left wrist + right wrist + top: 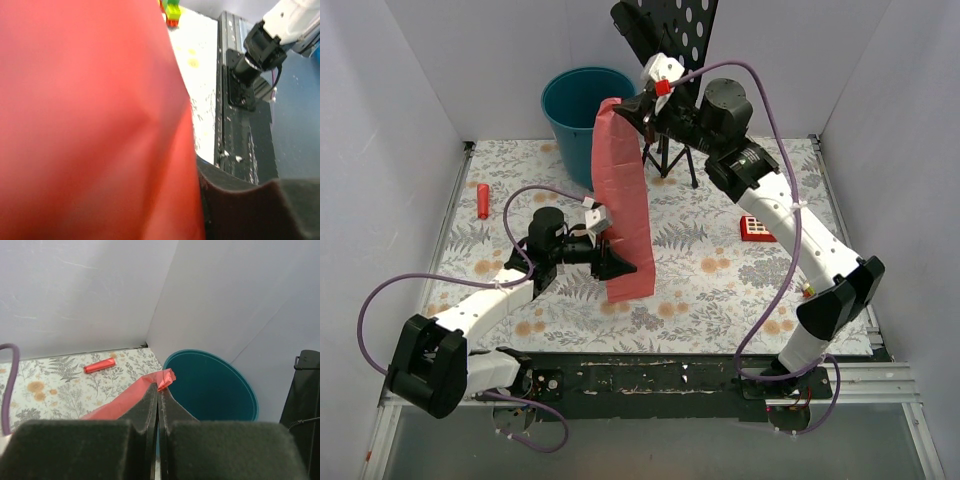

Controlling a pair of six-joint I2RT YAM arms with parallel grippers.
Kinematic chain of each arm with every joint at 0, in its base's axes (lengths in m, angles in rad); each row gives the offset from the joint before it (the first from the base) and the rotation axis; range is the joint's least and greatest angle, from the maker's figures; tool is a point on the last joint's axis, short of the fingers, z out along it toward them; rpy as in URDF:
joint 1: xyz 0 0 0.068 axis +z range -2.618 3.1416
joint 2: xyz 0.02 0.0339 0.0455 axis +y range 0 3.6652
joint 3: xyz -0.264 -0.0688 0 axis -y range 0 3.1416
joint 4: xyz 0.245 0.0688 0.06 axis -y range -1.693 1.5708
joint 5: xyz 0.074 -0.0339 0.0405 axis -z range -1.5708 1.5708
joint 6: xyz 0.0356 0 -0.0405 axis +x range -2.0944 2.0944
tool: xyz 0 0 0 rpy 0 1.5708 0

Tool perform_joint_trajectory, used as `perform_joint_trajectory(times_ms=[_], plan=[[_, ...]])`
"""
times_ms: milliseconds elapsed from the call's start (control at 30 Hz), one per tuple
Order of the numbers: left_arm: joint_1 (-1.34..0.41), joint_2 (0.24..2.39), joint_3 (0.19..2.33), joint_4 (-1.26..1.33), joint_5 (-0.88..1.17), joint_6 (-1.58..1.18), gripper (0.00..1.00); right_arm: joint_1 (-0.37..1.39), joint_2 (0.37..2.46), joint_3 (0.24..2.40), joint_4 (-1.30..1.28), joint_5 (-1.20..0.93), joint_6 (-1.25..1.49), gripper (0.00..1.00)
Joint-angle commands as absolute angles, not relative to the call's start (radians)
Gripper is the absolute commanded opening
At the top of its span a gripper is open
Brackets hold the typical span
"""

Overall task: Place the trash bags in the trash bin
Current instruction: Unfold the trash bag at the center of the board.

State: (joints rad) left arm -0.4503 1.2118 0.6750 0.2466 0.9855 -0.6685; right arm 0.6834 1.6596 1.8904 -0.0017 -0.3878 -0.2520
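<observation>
The red film trash bag (625,200) hangs as a long sheet from my right gripper (638,105), which is shut on its crumpled top corner (167,377) right beside the rim of the teal trash bin (582,105). In the right wrist view the bin's open mouth (210,385) lies just beyond the closed fingertips (150,405). My left gripper (613,262) sits at the bag's lower left edge, above the table. In the left wrist view the bag (90,120) fills about the left half of the picture. Only one dark finger (250,210) shows, set off to the right, so the jaws stand apart.
A small red cylinder (482,200) lies at the far left of the floral table; it also shows in the right wrist view (100,365). A red square toy (755,228) lies at the right. A black perforated stand on a tripod (670,150) is behind the bag. White walls enclose the table.
</observation>
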Motion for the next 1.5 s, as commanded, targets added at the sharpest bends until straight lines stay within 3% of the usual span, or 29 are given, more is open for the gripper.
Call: perform_joint_trajectory(times_ms=[0,100,133,167,233,300,367,467,633,833,900,1067,1233,1467], plan=[[-0.446,1.149,0.604,0.135,0.983,-0.657,0.37,0.673,1.707,1.96,0.13,-0.334,-0.195,0.01],[-0.436,1.131,0.592,0.094,0.963,-0.654,0.23,0.672,1.726,1.944,0.141,-0.342,-0.19,0.01],[-0.433,1.132,0.594,0.078,0.954,-0.649,0.07,0.673,1.73,1.925,0.149,-0.33,-0.187,0.01],[-0.433,1.134,0.601,0.057,0.937,-0.641,0.0,0.673,1.735,1.904,0.15,-0.316,-0.189,0.01],[-0.433,1.131,0.61,0.023,0.931,-0.629,0.0,0.676,1.749,1.855,0.129,-0.322,-0.253,0.04],[-0.431,1.123,0.633,-0.039,0.927,-0.605,0.0,0.689,1.775,1.851,0.025,-0.318,-0.314,0.39],[-0.428,1.12,0.663,-0.11,0.931,-0.575,0.0,0.686,1.782,1.844,-0.079,-0.293,-0.305,0.52],[-0.414,1.138,0.701,-0.214,0.942,-0.569,0.0,0.673,1.746,1.787,-0.193,-0.232,-0.29,0.57],[-0.364,1.228,0.724,-0.296,1.096,-0.572,0.0,0.655,1.539,1.493,-0.178,-0.175,-0.314,0.7],[-0.354,1.345,0.709,-0.258,1.269,-0.711,0.0,0.617,1.346,1.315,-0.268,-0.146,-0.353,0.71],[-0.341,1.341,0.713,-0.204,1.269,-0.797,0.0,0.606,1.257,1.225,-0.249,-0.135,-0.396,0.66],[-0.263,1.486,0.845,-0.25,1.372,-1.038,0.02,0.606,1.0,0.912,-0.12,-0.422,-0.671,0.67],[-0.206,1.581,0.773,0.28,1.499,-1.687,0.0,0.626,0.98,0.795,-0.052,-0.469,-0.912,0.67],[-0.206,1.672,0.913,0.155,1.572,-1.837,0.0,0.644,1.057,0.672,0.179,-0.547,-1.242,0.68]])
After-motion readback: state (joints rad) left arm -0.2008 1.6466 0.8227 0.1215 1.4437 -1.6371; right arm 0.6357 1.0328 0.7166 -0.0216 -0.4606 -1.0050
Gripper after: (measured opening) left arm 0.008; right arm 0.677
